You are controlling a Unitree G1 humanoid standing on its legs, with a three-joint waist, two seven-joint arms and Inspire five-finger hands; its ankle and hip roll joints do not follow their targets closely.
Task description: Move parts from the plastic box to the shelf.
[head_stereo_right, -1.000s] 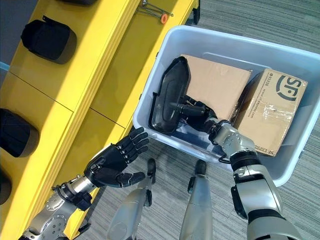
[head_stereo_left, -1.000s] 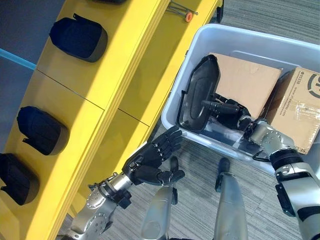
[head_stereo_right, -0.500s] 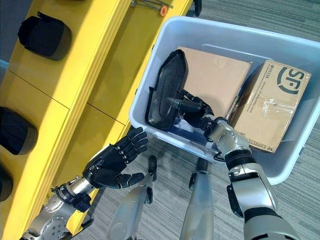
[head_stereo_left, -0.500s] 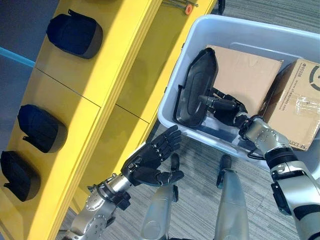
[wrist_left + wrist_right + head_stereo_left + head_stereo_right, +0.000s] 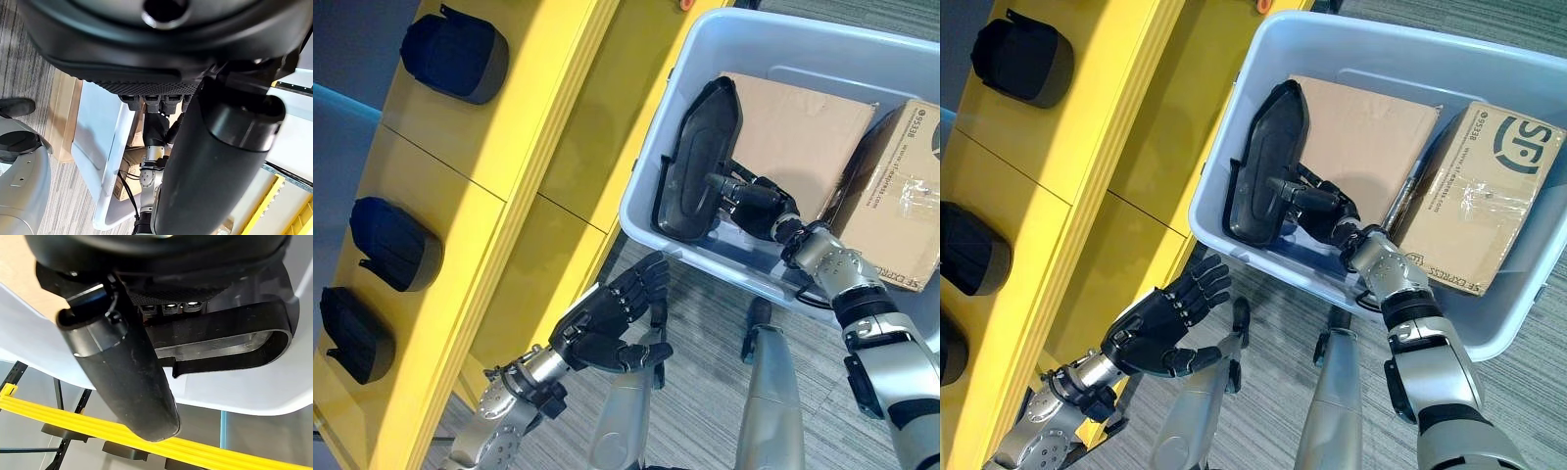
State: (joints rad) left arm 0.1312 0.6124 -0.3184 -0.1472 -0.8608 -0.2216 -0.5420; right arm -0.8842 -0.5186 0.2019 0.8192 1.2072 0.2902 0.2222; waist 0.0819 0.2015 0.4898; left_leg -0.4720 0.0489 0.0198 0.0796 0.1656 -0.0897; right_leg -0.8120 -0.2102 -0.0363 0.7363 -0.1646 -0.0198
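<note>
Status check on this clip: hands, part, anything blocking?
Right robot hand gripping black part upright inside plastic box. Left robot hand open, idle beside yellow shelf. Cardboard boxes behind part.

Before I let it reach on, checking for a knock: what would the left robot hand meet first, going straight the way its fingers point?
Probably the near wall of the plastic box: the open left robot hand points toward it, though depth is unclear.
</note>
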